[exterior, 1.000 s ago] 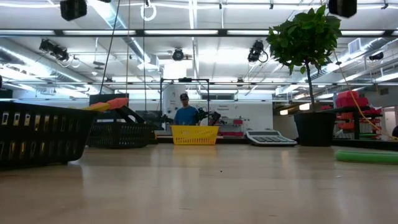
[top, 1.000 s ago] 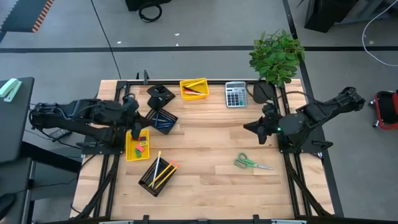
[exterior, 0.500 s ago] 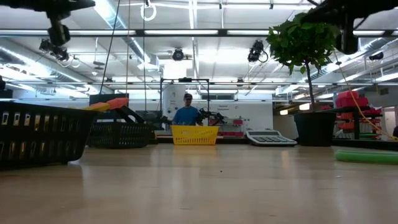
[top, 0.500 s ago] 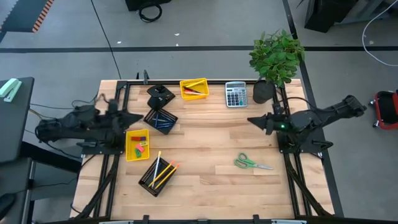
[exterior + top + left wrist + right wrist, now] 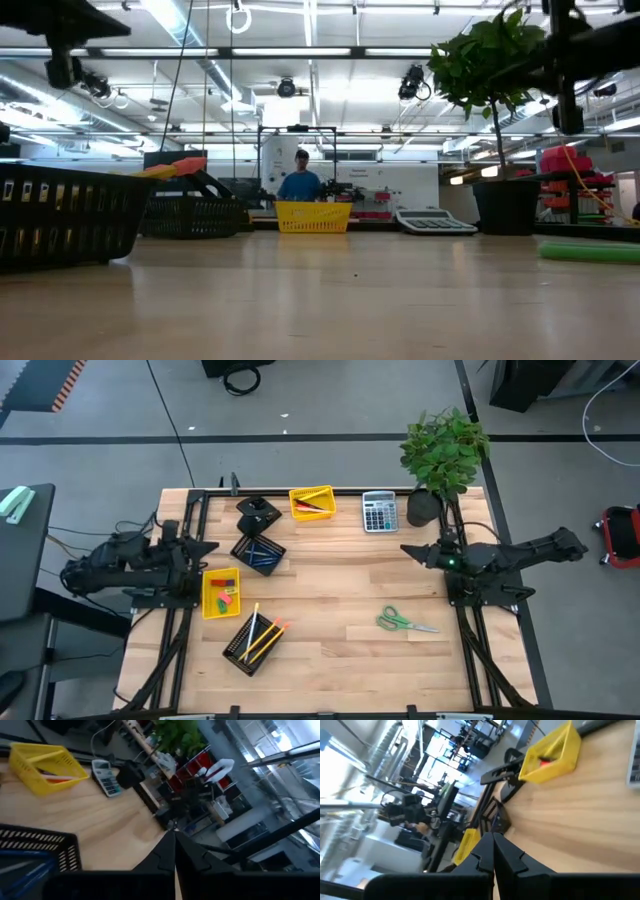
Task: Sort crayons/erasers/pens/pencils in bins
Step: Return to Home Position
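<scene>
Four bins stand on the table's left half. A yellow bin (image 5: 311, 502) at the far edge holds red pens. A black mesh bin (image 5: 259, 553) holds blue pens. A second yellow bin (image 5: 221, 592) holds erasers. Another black mesh bin (image 5: 253, 640) holds yellow and orange pencils. My left gripper (image 5: 205, 547) is shut and empty at the left edge, pointing level toward the right, next to the blue pen bin (image 5: 35, 850). My right gripper (image 5: 408, 550) is shut and empty at the right side, pointing level toward the left. Both show shut in their wrist views (image 5: 175, 845) (image 5: 493, 842).
A grey calculator (image 5: 379, 512) and a potted plant (image 5: 445, 452) stand at the far right. Green-handled scissors (image 5: 405, 623) lie right of the middle. A small black object (image 5: 258, 512) sits at the far edge, left of the far yellow bin. A person stands in the room beyond (image 5: 300, 180).
Both arms have folded back toward their own table edges and sunk. My left gripper has left its place over the eraser bin, going up-table and left, and has tipped from pointing down to level. My right gripper has also levelled out. Both stayed shut.
</scene>
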You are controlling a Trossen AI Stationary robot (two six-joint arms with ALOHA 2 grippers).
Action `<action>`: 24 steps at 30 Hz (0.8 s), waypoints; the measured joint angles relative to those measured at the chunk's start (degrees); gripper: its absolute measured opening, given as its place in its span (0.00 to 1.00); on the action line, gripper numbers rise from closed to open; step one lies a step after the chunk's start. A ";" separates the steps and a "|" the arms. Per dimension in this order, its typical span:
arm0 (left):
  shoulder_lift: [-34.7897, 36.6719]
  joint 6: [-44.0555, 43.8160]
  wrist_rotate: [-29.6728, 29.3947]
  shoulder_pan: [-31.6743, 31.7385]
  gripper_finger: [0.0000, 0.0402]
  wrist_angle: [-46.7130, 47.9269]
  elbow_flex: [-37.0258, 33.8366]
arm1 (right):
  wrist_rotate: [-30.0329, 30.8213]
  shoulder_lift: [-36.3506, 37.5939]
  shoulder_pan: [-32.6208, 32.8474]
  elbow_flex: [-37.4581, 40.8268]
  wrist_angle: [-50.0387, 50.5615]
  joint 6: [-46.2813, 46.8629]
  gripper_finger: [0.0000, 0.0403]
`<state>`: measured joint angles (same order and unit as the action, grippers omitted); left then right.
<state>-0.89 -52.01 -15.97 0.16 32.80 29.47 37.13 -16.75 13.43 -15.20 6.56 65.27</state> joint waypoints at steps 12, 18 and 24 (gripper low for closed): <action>0.64 -4.43 6.63 0.00 0.01 -0.24 -5.03 | -5.24 0.00 -0.30 13.82 -22.13 5.27 0.02; 0.64 -7.06 7.46 0.00 0.02 -2.57 -9.54 | -5.72 0.00 -0.80 14.84 -21.92 7.66 0.02; 0.64 -8.98 8.35 0.00 0.03 -13.66 -17.38 | -5.68 0.00 -1.81 14.81 -21.50 8.80 0.02</action>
<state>-0.25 -60.99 -7.62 0.16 19.14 12.08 31.45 -16.75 11.61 -0.38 -14.94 74.07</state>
